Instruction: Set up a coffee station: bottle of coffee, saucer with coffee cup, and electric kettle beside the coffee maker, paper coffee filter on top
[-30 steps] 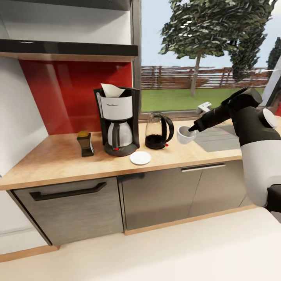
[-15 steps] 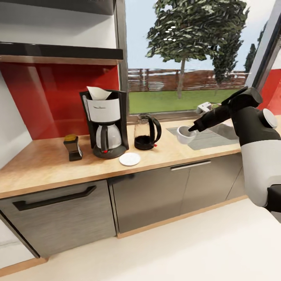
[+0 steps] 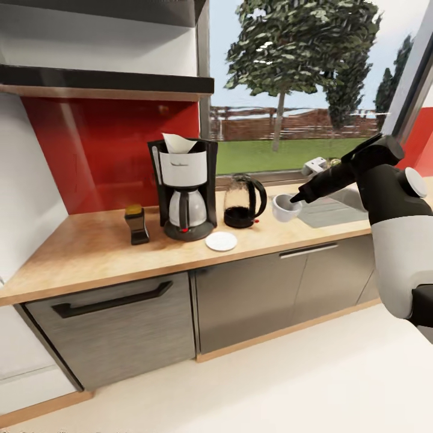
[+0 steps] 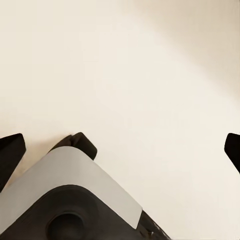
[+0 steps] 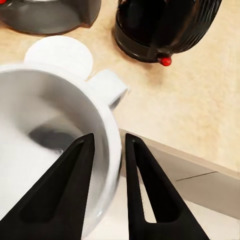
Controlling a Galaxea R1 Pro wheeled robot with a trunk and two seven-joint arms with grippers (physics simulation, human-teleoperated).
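Carrying the coffee cup (image 3: 285, 207) on the right gripper (image 3: 297, 198): one finger inside the bowl, one outside, pinched on the rim wall, clear in the right wrist view (image 5: 107, 150). Cup hangs well above counter height, out by the front edge, to the right of the electric kettle.

Left to right on the kitchen countertop (image 3: 90, 255):
- bottle of coffee (image 3: 137, 224), just left of the coffee maker
- coffee maker (image 3: 183, 187), paper coffee filter (image 3: 178, 142) sitting in its top
- saucer (image 3: 221, 241), bare, just in front-right of the maker's base
- electric kettle (image 3: 242, 201), right of the maker
- cup in the fingers, then the sink (image 3: 334, 207) under the arm

Key relation: saucer lies left of the cup and further in from the counter edge. Kettle stands between them but set further back, so a path along the front edge looks open. Wrist view shows the saucer (image 5: 60, 52) just past the cup rim; cup handle (image 5: 107, 87) points toward the kettle base (image 5: 150, 45).

Left gripper: tips at the frame edges over bare floor in its wrist view (image 4: 120, 150), spread wide, holding nothing. Right arm is the obvious one for the placement.
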